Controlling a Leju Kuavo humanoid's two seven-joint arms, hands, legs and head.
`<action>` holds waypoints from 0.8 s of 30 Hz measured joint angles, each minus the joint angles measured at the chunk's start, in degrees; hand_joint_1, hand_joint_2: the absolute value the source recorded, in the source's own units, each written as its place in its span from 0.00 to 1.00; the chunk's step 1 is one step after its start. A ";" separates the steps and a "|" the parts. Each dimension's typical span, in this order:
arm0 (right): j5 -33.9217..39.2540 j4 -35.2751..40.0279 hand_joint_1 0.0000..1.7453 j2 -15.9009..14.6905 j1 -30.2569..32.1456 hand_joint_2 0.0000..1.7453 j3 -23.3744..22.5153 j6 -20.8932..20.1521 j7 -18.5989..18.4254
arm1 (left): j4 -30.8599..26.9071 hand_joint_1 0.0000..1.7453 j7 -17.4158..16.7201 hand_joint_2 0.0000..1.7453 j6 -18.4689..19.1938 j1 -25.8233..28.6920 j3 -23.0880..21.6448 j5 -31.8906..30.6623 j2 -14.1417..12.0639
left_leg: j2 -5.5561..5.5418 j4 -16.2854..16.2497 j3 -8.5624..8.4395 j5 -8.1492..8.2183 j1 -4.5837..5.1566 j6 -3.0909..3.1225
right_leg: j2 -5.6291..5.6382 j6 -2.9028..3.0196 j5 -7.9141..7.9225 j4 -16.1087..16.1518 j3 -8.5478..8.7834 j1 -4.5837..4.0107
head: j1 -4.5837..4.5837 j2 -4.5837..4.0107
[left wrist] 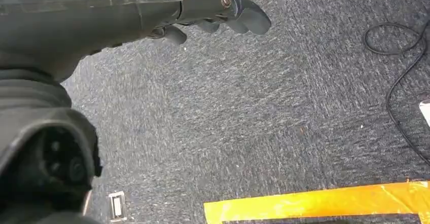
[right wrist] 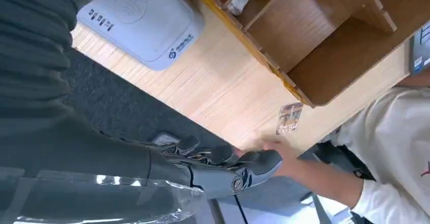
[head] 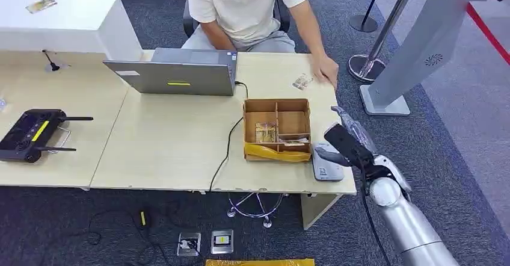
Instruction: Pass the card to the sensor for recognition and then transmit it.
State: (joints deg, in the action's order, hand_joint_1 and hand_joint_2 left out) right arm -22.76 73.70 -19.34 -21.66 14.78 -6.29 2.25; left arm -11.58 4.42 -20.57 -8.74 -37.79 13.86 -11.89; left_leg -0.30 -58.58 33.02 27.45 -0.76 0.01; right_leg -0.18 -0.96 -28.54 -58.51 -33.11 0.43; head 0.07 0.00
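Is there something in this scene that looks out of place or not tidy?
One card lies loose on the table by the person's hand, outside the wooden box that holds other cards. Yellow tape covers the box's front edge, perhaps a repair. Nothing looks spilled.

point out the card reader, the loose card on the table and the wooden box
card reader (right wrist: 142, 24): right wrist view, middle of its grey top face
loose card (head: 302, 82): head view, centre of the card
wooden box (head: 276, 153): head view, yellow-taped front wall

Card (head: 302, 82) — small, printed, flat on the table; grey sensor (head: 326, 167) — flat pad at the table's edge.
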 joint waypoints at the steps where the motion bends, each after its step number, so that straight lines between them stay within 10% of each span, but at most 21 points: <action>1: -2.97 0.63 0.00 -0.22 0.48 1.00 0.06 0.61 0.26 | 0.00 0.00 0.00 0.00 0.02 0.00 -0.13 -0.04 0.00 | 0.00 0.00 0.01 0.00 0.00 0.00 | -0.02 0.00 0.00 0.00 0.01 0.00 | -0.04 0.00; 11: -29.69 5.18 0.00 -0.39 3.15 1.00 2.10 8.43 1.88 | -0.02 0.00 0.00 0.00 -0.28 -0.10 -0.81 -0.20 0.11 | 0.00 0.01 0.01 0.02 0.00 -0.01 | 0.00 0.00 0.00 0.00 0.01 0.00 | 0.00 0.00; 24: -40.71 4.55 0.00 1.92 3.82 1.00 5.86 15.60 2.97 | -0.02 0.00 0.00 0.00 -0.46 -0.21 -0.83 0.09 0.55 | 0.00 0.02 0.03 0.02 -0.01 -0.01 | -0.01 0.01 0.00 -0.01 0.02 0.00 | 0.00 0.00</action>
State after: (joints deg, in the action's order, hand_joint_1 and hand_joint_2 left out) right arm -63.47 78.25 -17.42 -17.84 20.63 9.31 5.22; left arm -11.61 4.42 -21.03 -8.95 -38.62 13.94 -11.34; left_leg -0.30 -58.56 33.05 27.47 -0.77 0.00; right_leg -0.19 -0.95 -28.55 -58.52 -33.09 0.42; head 0.07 0.00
